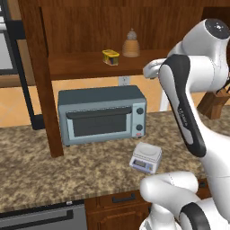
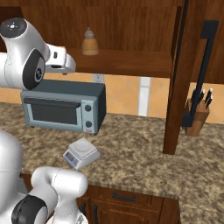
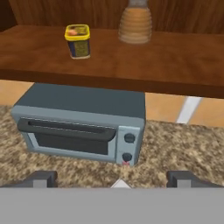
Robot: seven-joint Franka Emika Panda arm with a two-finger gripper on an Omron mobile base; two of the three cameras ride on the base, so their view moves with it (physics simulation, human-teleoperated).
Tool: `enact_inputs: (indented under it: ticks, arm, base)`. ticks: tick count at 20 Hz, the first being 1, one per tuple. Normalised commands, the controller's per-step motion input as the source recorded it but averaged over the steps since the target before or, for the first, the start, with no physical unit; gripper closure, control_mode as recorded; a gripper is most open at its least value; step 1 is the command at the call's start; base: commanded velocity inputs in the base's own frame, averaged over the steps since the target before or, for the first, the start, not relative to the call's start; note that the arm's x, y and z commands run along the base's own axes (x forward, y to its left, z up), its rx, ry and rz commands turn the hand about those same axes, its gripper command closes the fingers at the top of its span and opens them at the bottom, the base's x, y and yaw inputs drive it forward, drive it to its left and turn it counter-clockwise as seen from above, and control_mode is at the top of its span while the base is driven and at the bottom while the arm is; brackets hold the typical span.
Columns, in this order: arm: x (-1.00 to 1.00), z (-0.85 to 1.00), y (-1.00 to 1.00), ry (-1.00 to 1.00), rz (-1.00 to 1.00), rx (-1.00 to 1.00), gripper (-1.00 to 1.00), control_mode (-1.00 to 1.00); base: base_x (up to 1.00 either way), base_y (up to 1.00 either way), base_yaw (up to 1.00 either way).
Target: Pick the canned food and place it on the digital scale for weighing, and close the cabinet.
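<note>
Canned food [image 3: 78,41] upright on cabinet [image 1: 81,65] shelf beside bottle [image 3: 135,22], fingers [image 3: 43,178] spread wide, empty

Yellow canned food [image 3: 78,40], dark band; white-grey digital scale [image 1: 145,157]; grey-blue toaster oven [image 1: 102,114]; speckled brown counter [image 1: 54,175].

Ahead of the gripper [image 3: 112,179], the tan bottle [image 3: 135,24] is cut off at the hand view's top edge. Just below the fingertips [image 3: 43,178], only a white corner of the digital scale [image 3: 120,184] shows. The canned food's [image 3: 78,40] label is too blurred to read.
</note>
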Motion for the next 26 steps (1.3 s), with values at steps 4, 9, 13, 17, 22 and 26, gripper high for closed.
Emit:
enact_inputs:
  ticks: [4, 9, 13, 17, 22, 26]
  arm:
    - [0.00, 0.00, 0.00, 0.00, 0.00, 0.00, -1.00, -1.00]
    - [0.00, 0.00, 0.01, 0.00, 0.13, 0.02, -1.00, -1.00]
    - [0.11, 0.00, 0.15, 0.02, 0.20, 0.04, -1.00, -1.00]
    - [0.59, 0.00, 0.41, 0.05, 0.07, 0.00, -1.00, -1.00]
    - [0.82, 0.00, 0.22, -0.02, -0.01, -0.08, -1.00, -1.00]
    - [0.87, -0.04, 0.00, -0.02, -0.02, -0.01, -1.00, -1.00]
  base:
    - [0.00, 0.00, 0.00]
    - [0.00, 0.00, 0.00]
    - [0.00, 0.00, 0.00]
    - [0.00, 0.00, 0.00]
    - [0.00, 0.00, 0.00]
    - [0.00, 0.00, 0.00]
